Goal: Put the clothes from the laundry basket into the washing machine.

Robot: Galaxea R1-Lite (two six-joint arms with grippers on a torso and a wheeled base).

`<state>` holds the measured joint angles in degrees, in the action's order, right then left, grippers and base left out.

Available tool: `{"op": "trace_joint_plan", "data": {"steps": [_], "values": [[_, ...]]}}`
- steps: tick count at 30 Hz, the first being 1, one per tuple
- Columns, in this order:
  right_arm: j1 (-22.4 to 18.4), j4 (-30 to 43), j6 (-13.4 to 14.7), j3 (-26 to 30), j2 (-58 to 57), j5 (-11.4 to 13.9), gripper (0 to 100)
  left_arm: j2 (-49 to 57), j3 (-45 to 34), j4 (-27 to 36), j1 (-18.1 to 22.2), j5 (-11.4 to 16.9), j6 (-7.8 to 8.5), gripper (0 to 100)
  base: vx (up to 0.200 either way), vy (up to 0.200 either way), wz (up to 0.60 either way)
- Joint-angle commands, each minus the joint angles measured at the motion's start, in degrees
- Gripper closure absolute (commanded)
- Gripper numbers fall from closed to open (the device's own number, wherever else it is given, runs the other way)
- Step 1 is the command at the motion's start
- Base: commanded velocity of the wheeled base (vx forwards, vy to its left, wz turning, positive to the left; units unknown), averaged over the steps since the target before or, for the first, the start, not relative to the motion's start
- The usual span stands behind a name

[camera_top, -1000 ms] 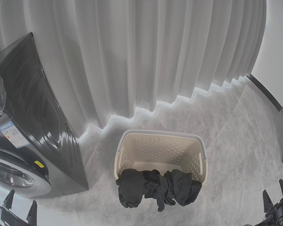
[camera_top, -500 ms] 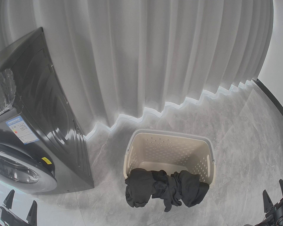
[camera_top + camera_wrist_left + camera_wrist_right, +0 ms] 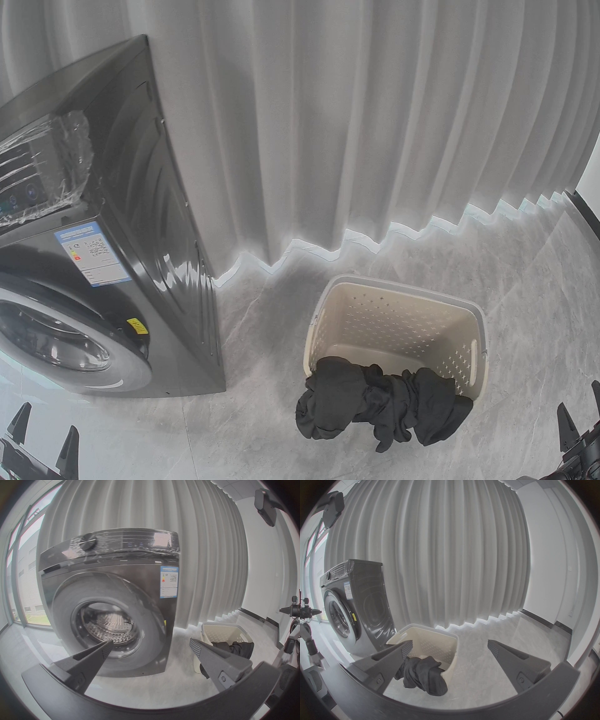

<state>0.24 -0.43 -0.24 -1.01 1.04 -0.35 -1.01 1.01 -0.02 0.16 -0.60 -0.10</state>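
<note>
1. Clothes (image 3: 381,400): one dark bundle, draped over the near rim of the laundry basket (image 3: 400,289), partly hanging outside.
2. Laundry basket: cream, perforated, on the grey floor (image 3: 262,375), right of the washing machine (image 3: 156,219), apart from it.
3. Washing machine: dark grey, front-loading.
4. My left gripper (image 3: 151,644): fingers spread wide, empty, facing the machine's round door.
5. My right gripper (image 3: 449,645): likewise spread, empty, near the basket.
6. Curtain (image 3: 375,125): grey, pleated, behind both.

Camera swung left; washing machine (image 3: 94,269) fuller in view.
</note>
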Motion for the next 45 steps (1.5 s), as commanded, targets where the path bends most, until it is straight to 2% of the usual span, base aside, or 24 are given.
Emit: {"op": "trace_joint_plan", "data": {"steps": [1, 15, 21, 38, 45], "values": [[0.11, -0.01, -0.02, 1.01, 0.02, 0.0, 0, 0.75, -1.01, -0.06, 0.02, -0.02, -0.08, 0, 0.0, 0.0, 0.0], [0.02, -0.01, -0.11, 1.01, 0.02, -0.09, 0, 0.75, -1.01, -0.06, 0.02, -0.02, -0.08, 0, 0.0, 0.0, 0.0], [0.02, -0.01, -0.11, 1.01, 0.02, 0.0, 0, 0.75, -1.01, 0.02, 0.02, -0.02, -0.08, 0, 0.0, 0.0, 0.6], [0.02, -0.01, -0.02, 1.01, 0.02, 0.0, 0, 0.75, -1.01, -0.06, 0.02, 0.07, -0.08, 0, 0.0, 0.0, 0.0], [0.02, -0.01, -0.02, 1.01, 0.02, 0.0, 0, 0.75, -1.01, -0.06, 0.02, 0.16, -0.34, 0, 0.0, 0.2, 0.0]]}}
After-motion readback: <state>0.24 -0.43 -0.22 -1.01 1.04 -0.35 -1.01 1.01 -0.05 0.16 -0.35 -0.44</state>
